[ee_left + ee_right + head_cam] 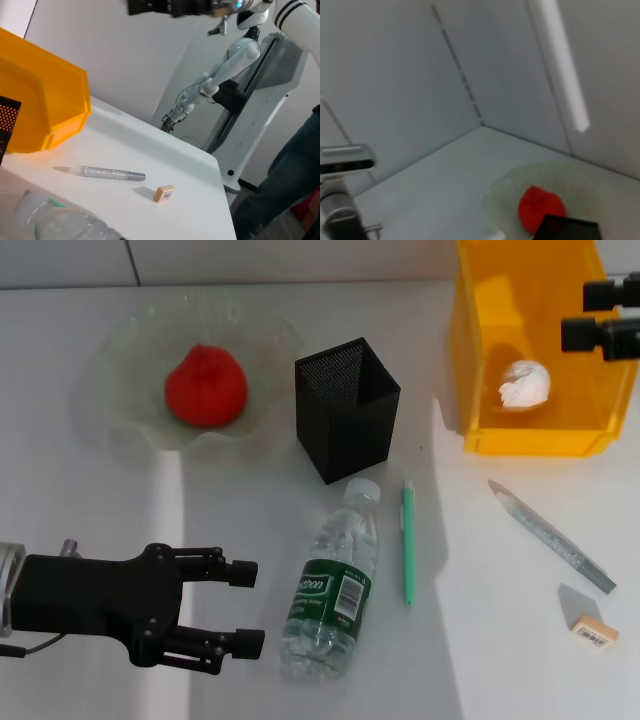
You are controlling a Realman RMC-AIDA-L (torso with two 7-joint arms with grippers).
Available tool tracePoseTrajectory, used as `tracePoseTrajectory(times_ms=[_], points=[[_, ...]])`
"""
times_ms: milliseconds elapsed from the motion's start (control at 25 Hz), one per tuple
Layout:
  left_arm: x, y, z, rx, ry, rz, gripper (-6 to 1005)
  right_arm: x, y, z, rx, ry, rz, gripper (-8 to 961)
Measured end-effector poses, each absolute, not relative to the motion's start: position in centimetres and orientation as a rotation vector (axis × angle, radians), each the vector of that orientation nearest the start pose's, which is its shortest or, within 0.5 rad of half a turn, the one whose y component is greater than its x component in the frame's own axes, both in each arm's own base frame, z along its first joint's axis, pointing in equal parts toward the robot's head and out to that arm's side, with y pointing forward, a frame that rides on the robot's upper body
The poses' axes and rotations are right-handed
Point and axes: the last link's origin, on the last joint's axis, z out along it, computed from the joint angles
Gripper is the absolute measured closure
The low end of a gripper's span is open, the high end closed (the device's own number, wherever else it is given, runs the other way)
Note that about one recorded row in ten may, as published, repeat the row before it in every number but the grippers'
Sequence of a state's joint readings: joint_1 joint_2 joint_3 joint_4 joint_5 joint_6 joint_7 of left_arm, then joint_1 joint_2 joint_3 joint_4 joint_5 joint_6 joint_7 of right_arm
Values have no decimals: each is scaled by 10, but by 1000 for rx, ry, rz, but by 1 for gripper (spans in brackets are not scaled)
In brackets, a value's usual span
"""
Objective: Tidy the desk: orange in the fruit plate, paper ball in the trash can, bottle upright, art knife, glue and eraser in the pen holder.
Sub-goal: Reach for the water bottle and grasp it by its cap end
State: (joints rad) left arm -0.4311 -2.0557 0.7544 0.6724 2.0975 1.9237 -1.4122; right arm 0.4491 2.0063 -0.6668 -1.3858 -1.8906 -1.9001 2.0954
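White desk [230,540] set against a pale wall, seen from the head camera; the fruit plate [120,390] stands at the far left with the orange [205,385] resting in its middle; just to its right stands the pen holder [345,420], upright, its inside not visible from here; the trash can [480,380] occupies the far right corner with the paper ball [525,383] lying on its floor; the bottle [332,585] lies on its side in front of the pen holder, cap pointing toward it; a green pen [408,540] lies just beside the bottle on its right, parallel and apart from it; a grey stick-shaped tool [552,537] lies slantwise farther right, and the eraser [594,630] sits near its nearer end, apart from it; the left gripper [245,608] hovers low at the near left, fingers spread and holding nothing, tips just beside the bottle's base; the right gripper [612,315] hangs over the trash can's right wall at the frame edge, and its fingers are parted.
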Motion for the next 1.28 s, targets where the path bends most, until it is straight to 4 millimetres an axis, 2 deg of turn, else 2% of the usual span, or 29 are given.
tracePoseTrajectory(times_ms=[120,200,280,400,480,560,600,640,760,800,920,960,1000,1040,1160,1280], points=[[-272,255,3,-3084,-728,-779,175,204,302,134,-2794,707,653,150],[-271,255,3,-3084,-733,-776,175,216,283,122,-2954,619,690,150],[-271,256,3,-3083,-734,-774,175,222,277,117,-2992,582,719,150],[-269,259,4,-3084,-758,-770,176,245,262,101,-2995,532,818,151],[-267,262,5,-3083,-801,-759,176,251,260,97,-2990,537,825,151],[-266,265,7,-3081,-826,-749,176,263,257,88,-2988,573,804,151],[-263,269,9,-3077,-874,-728,177,273,256,80,-2989,620,741,151],[-263,269,9,-3077,-874,-728,177,273,256,80,-2989,620,741,151],[-241,295,27,-3031,-1039,-584,177,287,254,68,-2991,669,646,151],[-237,298,29,-3028,-1055,-564,177,295,254,62,-2985,699,597,151],[-212,312,36,-3023,-1121,-431,178,301,254,58,-2966,727,563,152],[-212,312,36,-3023,-1121,-431,178,304,254,56,-2959,731,555,152],[-183,324,32,-3015,-1164,-221,178,308,253,55,-2948,721,552,152],[-183,324,32,-3015,-1164,-221,178,308,253,55,-2948,721,552,152],[-154,340,21,-2909,-1238,30,179,311,252,57,-2924,697,571,152],[-128,351,12,-2832,-1297,113,179,313,251,59,-2898,670,590,152]])
